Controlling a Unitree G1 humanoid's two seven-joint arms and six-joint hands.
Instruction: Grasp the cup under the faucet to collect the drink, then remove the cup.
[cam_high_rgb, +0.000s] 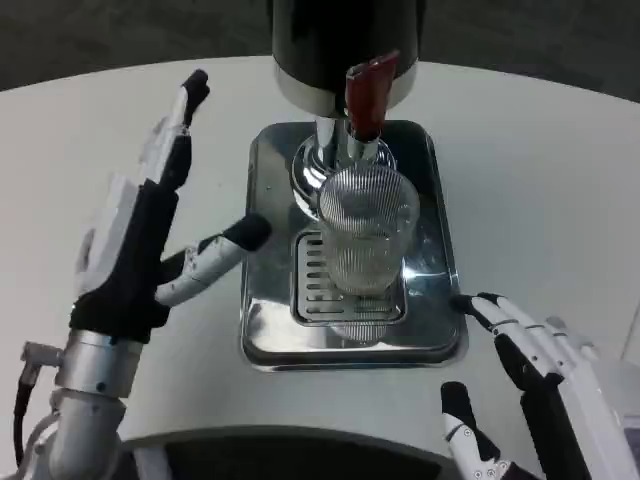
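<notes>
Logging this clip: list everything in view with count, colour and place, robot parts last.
Table: one, white, under everything.
Drink dispenser: one, black and silver, top centre.
Tap handle: one, dark red, on the dispenser front.
Drip tray: one, shiny metal, centre.
Cup: one, clear ribbed, on the tray grate below the faucet.
Left hand: open, left of the tray.
Right hand: open, by the tray's lower right corner.

The cup (365, 240) stands open to either side — only the faucet (345, 150) and red lever (368, 92) crowd it, seemingly from just above.
</notes>
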